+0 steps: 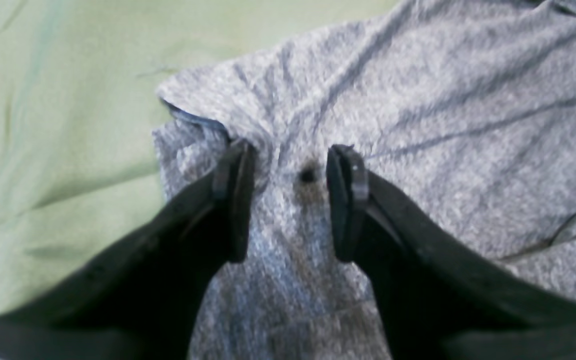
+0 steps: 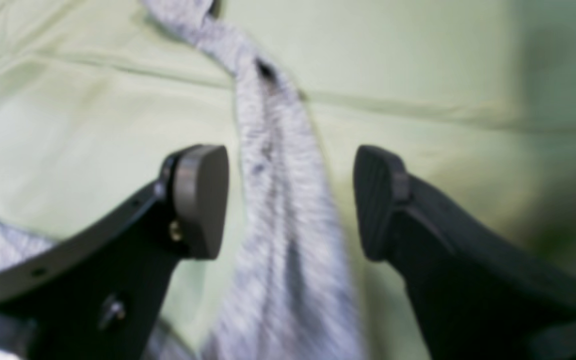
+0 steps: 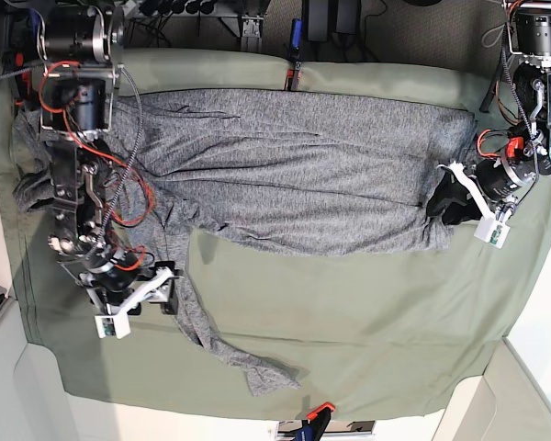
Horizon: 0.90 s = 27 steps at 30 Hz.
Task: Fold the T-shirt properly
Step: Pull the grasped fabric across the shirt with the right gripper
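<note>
Heather-grey speckled knit makes up the T-shirt (image 3: 294,175), which is spread lengthwise along the far edge of the desk (image 3: 367,322), over an olive-green cloth (image 3: 395,303). No print is seen on it. The body is laid fairly flat, with long shallow creases running across it, and its near hem line is uneven. One long sleeve (image 3: 202,322) is trailed away from the body toward the near edge, twisted into a narrow strip and ended in a crumpled cuff just short of that edge. At the other end of the shirt, the fabric is doubled over near the desk's side edge, so that a second layer is seen beneath the top one in the left wrist view.

The left gripper (image 1: 290,202) is held above that doubled end; its fingers (image 1: 235,200) are held moderately apart, clear of the cloth, and nothing is clamped between them. The right gripper (image 2: 290,202) is held above the trailing sleeve; its fingers (image 2: 203,200) are spread wide, with the sleeve strip lying loose between them, untouched by either pad.
</note>
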{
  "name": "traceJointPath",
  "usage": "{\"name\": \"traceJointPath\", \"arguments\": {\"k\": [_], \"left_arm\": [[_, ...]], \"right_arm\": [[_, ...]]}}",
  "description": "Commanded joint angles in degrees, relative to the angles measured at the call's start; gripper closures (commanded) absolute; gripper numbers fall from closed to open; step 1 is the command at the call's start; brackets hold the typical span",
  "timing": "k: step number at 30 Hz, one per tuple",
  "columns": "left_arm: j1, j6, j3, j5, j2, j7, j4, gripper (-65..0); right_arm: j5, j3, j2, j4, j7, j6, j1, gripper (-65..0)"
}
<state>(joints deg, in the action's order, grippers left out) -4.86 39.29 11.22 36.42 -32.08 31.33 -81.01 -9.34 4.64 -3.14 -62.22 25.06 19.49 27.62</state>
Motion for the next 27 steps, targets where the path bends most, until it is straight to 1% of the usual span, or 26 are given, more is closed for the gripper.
{"name": "traceJointPath", "arguments": {"k": [1, 4, 6, 8, 11, 12, 13, 14, 16, 17, 18, 20, 22, 24, 27], "left_arm": [[0.85, 0.71, 0.48, 1.16, -1.11, -1.27, -0.92, -26.9], [0.87, 0.71, 0.48, 1.57, -1.11, -1.25, -0.90, -26.9], [0.87, 0.71, 0.48, 1.55, -1.11, -1.27, -0.90, -26.9], [0.87, 0.71, 0.48, 1.57, -1.11, -1.27, -0.90, -26.9], [0.87, 0.71, 0.48, 2.23, -1.09, -1.31, -0.90, -26.9], [0.87, 0.71, 0.48, 2.43, -1.09, -1.33, -0.90, -26.9], [0.90, 0.71, 0.48, 2.60, -1.09, -1.38, -0.90, -26.9], [0.90, 0.71, 0.48, 2.84, -1.09, -1.55, -0.90, -26.9], [0.90, 0.71, 0.48, 3.50, -1.09, -1.55, -0.90, -26.9], [0.90, 0.71, 0.48, 3.61, -1.09, -1.53, -0.90, -26.9], [0.90, 0.71, 0.48, 3.65, -1.11, -1.53, -0.90, -26.9], [0.92, 0.71, 0.48, 3.67, -1.14, -1.53, -0.90, -26.9], [1.22, 0.71, 0.48, 3.65, -1.18, -1.53, -0.92, -27.0], [1.88, 0.71, 0.48, 3.67, -1.18, -1.51, -0.92, -26.9], [2.36, 0.71, 0.48, 4.76, -1.16, -1.51, -1.22, -26.9]], "right_arm": [[1.16, -0.17, 0.59, 3.41, -2.16, -0.81, 3.06, -39.2], [3.39, -1.49, 1.64, 15.96, -4.81, -3.34, 7.52, -39.2], [3.41, -2.34, 1.77, 21.29, -5.86, -3.69, 9.18, -39.2], [4.79, -3.19, 1.75, 22.95, -6.47, -3.89, 9.31, -39.2], [6.43, -3.54, 1.73, 22.84, -6.49, -5.22, 8.72, -39.1], [6.43, -3.54, 1.73, 22.84, -6.49, -5.40, 8.72, -37.0], [6.40, -3.54, 1.73, 22.73, -6.51, -5.38, 8.76, -31.9], [6.40, -3.54, 1.75, 22.36, -6.51, -5.38, 8.74, -24.7], [6.38, -3.54, 1.97, 21.16, -6.43, -4.83, 8.72, -7.4], [6.36, -3.54, 2.05, 20.55, -6.38, -3.32, 8.72, 0.0], [6.16, -3.54, 2.16, 19.80, -5.92, -0.85, 8.72, 0.0], [3.89, -3.56, 2.38, 17.90, -3.43, 5.38, 8.68, 0.0], [0.57, -3.61, 3.10, 15.91, -0.87, 9.29, 8.68, 0.0], [-2.03, -3.61, 4.22, 13.09, 1.44, 10.86, 8.04, 0.0], [-5.75, -3.67, 5.92, 6.54, 4.83, 11.96, 5.31, 0.0]]}}
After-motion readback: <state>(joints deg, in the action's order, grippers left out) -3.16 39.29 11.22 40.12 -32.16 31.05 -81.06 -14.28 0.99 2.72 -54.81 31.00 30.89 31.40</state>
